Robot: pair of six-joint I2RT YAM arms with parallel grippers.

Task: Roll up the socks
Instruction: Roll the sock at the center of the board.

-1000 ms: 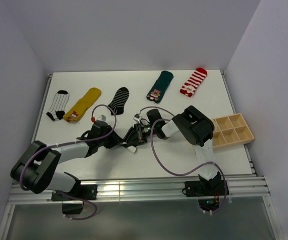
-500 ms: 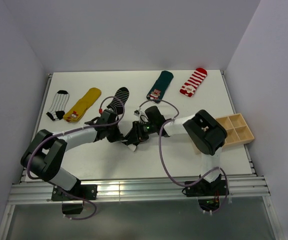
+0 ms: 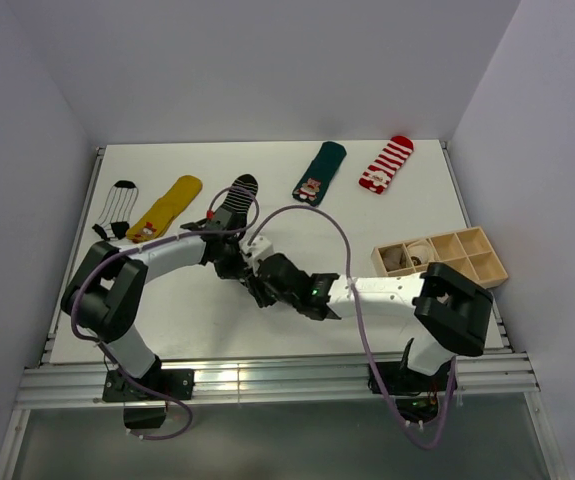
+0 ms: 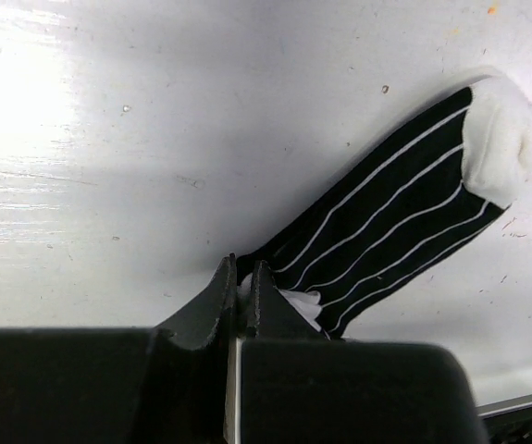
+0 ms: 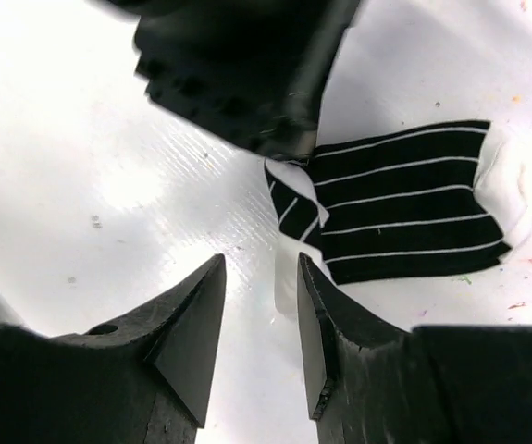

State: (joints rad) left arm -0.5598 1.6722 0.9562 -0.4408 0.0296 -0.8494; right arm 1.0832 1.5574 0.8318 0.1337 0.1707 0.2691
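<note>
A black sock with thin white lines [image 4: 395, 217] lies flat on the white table, its white toe [image 4: 499, 139] pointing away. My left gripper [image 4: 244, 285] is shut on the sock's near white edge. In the right wrist view the same sock [image 5: 404, 208] lies just beyond my right gripper [image 5: 261, 277]. That gripper is open and low over the table, with nothing between its fingers. From above, both grippers meet mid-table, left [image 3: 237, 266] and right [image 3: 265, 280], and they hide most of this sock.
Several other socks lie along the back: white with black stripes [image 3: 117, 208], yellow [image 3: 167, 207], black-and-white banded [image 3: 237, 198], dark green [image 3: 319, 170], red-and-white [image 3: 387, 163]. A wooden compartment tray [image 3: 467, 262] sits at the right by the right arm's elbow.
The left gripper shut on the sock's edge. The right gripper let go and opened, and the right arm swung toward the near side, uncovering the tray.
</note>
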